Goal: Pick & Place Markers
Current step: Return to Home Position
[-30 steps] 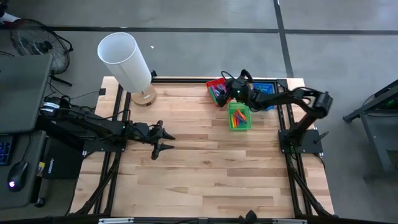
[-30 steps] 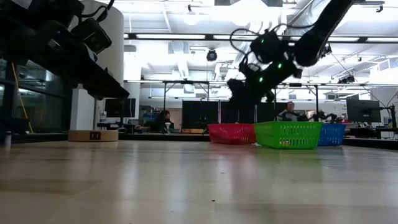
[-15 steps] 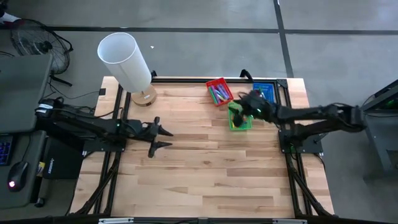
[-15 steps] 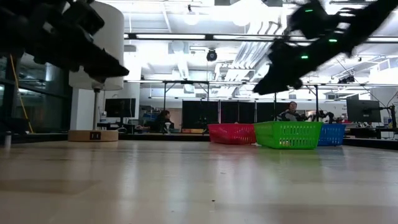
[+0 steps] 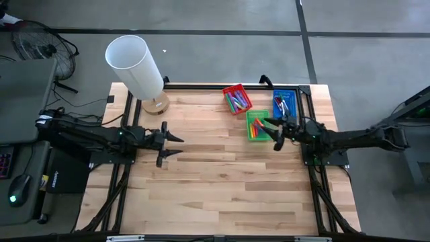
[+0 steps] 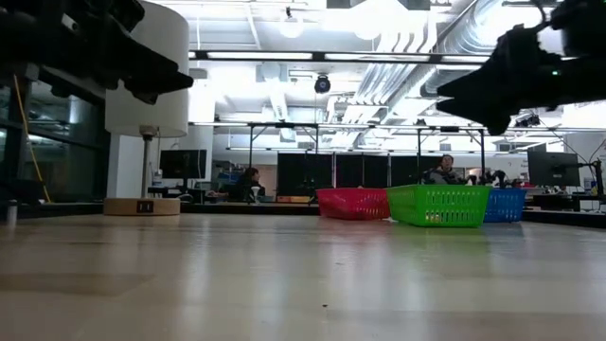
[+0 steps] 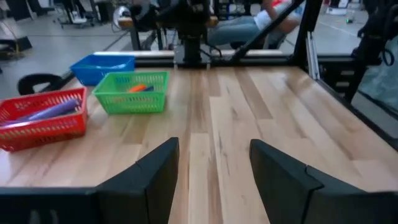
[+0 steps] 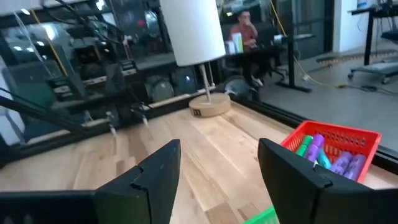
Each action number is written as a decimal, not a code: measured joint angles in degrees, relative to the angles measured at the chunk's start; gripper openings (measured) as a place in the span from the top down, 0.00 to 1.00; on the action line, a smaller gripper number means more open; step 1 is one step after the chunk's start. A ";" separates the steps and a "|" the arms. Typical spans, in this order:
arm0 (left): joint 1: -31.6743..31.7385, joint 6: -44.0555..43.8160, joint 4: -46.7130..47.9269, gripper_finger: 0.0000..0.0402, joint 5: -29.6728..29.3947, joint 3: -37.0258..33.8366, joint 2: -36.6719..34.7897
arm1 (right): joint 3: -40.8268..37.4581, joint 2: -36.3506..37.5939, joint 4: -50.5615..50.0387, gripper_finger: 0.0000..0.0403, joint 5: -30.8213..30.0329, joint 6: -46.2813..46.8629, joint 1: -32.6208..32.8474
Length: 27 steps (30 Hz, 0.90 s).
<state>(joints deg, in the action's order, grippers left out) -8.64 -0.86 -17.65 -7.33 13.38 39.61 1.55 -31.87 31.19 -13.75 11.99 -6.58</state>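
**Markers lie in three trays; both grippers are empty**

You are looking at a pale wooden table (image 5: 222, 188) on a grey floor, with an open workshop of desks and monitors behind it. A lamp (image 5: 138, 67) with a white cylindrical shade stands at the far corner on the left arm's side. Along that same far edge, away from the lamp toward the right arm's side, sit the red tray (image 5: 236, 99) and the blue tray (image 5: 284, 104). The green tray (image 5: 258, 126) sits just nearer than those two.

The markers (image 5: 234, 102) you can see lie in these trays. They are thin, short pens:
- Red tray: purple and green ones.
- Green tray: orange and red ones.
- Blue tray: a few red and pale ones.

Your left gripper (image 5: 176, 146) hangs above bare wood, nearer than the lamp. Its fingers are spread wide with nothing between them. Your right gripper (image 5: 270, 134) hovers at the side of the green tray farthest from the lamp. Its fingers are likewise wide apart and hold nothing.
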 joint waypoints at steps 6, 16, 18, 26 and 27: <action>0.00 0.00 2.70 0.51 -1.04 -1.34 -6.07 | -0.84 7.38 -6.12 0.49 -2.37 -0.62 1.98; 0.02 -2.41 2.96 0.51 -4.40 -12.23 -25.06 | -0.77 9.57 -8.82 0.49 -2.40 -1.49 3.38; 0.02 -2.01 4.57 0.51 -4.94 -12.28 -28.17 | -0.77 9.50 -9.18 0.49 -2.37 -1.51 3.38; 0.02 -0.11 15.48 0.51 -5.91 -12.27 -39.25 | -0.77 9.42 -10.55 0.49 -2.04 -1.51 3.36; 0.02 0.40 15.70 0.51 -5.41 -12.20 -39.37 | -0.77 9.42 -11.05 0.49 -1.68 -1.49 3.38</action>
<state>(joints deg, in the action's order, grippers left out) -8.62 -0.47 -1.94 -12.74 1.18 0.24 0.78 -22.46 20.14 -15.43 10.50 -3.20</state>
